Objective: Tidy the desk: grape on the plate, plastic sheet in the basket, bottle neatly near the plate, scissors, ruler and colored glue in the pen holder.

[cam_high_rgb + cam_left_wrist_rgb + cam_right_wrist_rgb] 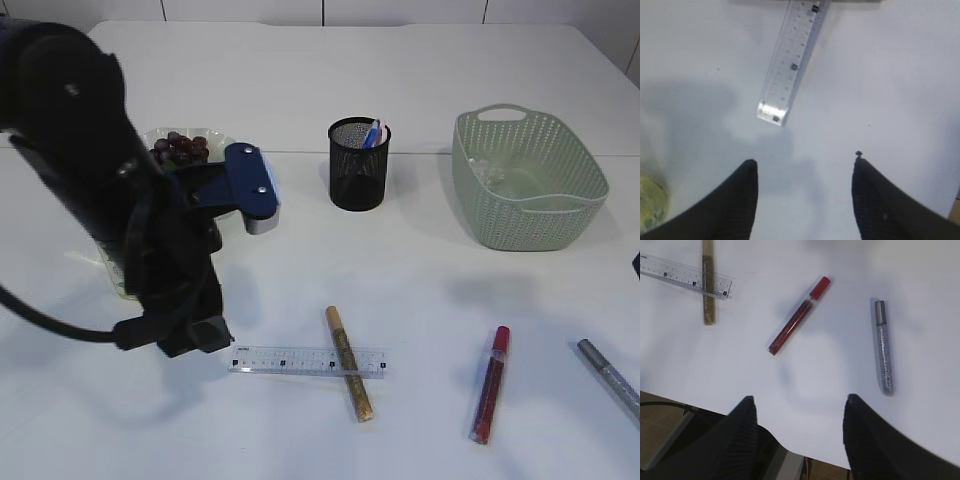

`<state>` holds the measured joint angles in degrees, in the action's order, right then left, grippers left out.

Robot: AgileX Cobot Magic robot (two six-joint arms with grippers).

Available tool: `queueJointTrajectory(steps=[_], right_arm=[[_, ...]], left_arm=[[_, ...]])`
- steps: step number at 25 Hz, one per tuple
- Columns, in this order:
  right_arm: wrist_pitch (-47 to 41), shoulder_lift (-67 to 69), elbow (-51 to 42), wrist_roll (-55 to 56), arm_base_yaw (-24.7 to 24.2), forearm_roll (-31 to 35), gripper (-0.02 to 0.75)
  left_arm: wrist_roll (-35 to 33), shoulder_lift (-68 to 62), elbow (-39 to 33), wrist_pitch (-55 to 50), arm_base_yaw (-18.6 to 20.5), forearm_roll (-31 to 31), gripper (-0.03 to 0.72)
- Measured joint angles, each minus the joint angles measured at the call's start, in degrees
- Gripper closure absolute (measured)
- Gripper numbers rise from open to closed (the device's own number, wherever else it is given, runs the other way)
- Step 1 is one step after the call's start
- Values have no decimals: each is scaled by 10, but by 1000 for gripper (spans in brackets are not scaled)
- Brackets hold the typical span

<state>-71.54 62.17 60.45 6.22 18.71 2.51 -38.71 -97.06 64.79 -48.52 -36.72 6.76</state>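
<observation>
The clear ruler (305, 361) (790, 65) lies near the table's front, with a gold glue stick (349, 363) (708, 282) across its right end. To the right lie a red glue stick (490, 384) (799, 315) and a silver one (610, 378) (883, 347). My left gripper (190, 335) (805, 162) hangs open and empty just left of the ruler's end. My right gripper (799, 399) is open and empty over the table's front edge. Grapes (180, 148) sit on the plate (222, 139). Blue and pink handles, apparently the scissors (373, 133), stick out of the pen holder (359, 164). The bottle (112, 268) is mostly hidden behind my left arm.
The pale green basket (527, 178) stands at the back right with something clear (492, 176) inside, likely the plastic sheet. The ruler's right end (687, 276) shows in the right wrist view. A greenish round object (650, 205) sits at the left wrist view's lower left.
</observation>
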Motion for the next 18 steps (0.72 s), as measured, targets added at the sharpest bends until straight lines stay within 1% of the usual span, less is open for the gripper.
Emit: queueJointTrajectory(steps=[5,8,10,13,18], right_arm=[[0,0,0,0,0,-1,299],[0,0,0,0,0,-3,299],[0,0,0,0,0,-10,299],[0,0,0,0,0,-22,299],[0,0,0,0,0,-39,299]], left_arm=[[-26,-84,97,-2,0,9,253],[-40,-139,159,-32,-1,50,253],[-48,-167,188,-56,-5,71,253],[-65,-192,206,-73,-15,86,244],[-83,-219,207,-74,-18,90,180]])
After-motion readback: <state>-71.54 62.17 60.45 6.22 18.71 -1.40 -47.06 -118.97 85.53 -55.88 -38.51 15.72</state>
